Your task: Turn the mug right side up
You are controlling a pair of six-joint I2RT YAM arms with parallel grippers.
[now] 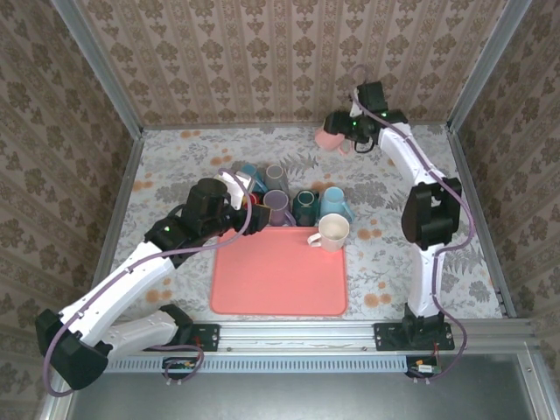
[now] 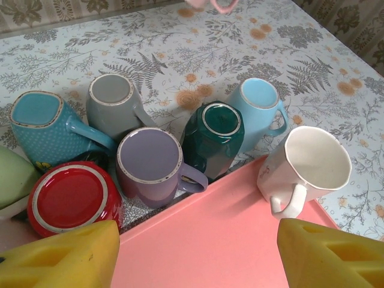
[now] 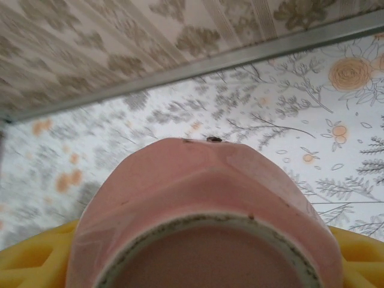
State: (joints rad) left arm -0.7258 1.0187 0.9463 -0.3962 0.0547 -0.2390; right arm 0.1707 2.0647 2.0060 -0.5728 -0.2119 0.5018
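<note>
Floral cloth covers the table. At left, the left hand hangs open and empty over the tray, facing a cluster of mugs standing base-up. A cream mug sits upright at the tray's far right corner. The right hand grips the pink mug near the back wall. Its base seems to face the wrist, so turning it and setting it down look left to do.

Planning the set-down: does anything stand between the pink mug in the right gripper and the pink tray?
Yes. A cluster of upside-down mugs sits on the table between the pink mug and the tray. A cream mug stands on the tray's far right corner, and the left gripper hovers at its far edge.
</note>
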